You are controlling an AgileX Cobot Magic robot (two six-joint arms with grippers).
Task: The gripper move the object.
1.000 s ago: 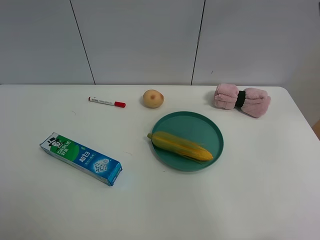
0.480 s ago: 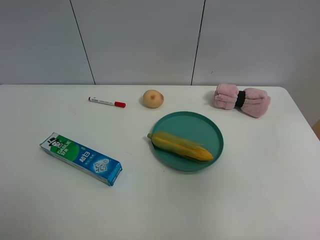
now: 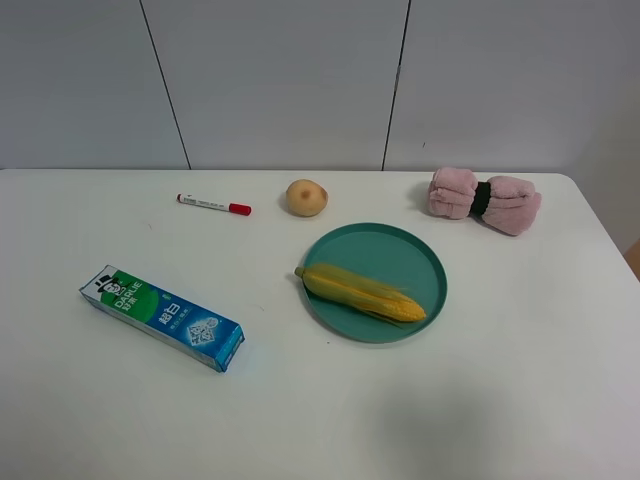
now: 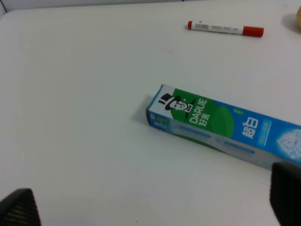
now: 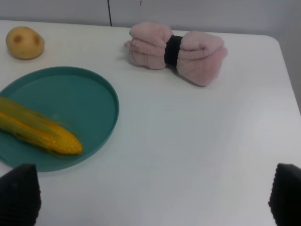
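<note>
The toy corn cob, yellow-orange with a green husk end, lies across the teal plate near the table's middle. It also shows in the right wrist view on the plate. Neither arm shows in the exterior high view. My left gripper is open, its black fingertips wide apart at the frame corners, above the table near the toothpaste box. My right gripper is open, fingertips wide apart, back from the plate.
A blue-green toothpaste box lies front left. A red-capped marker and a round tan ball lie further back. A pink rolled towel lies back right. A grey panelled wall stands behind the white table.
</note>
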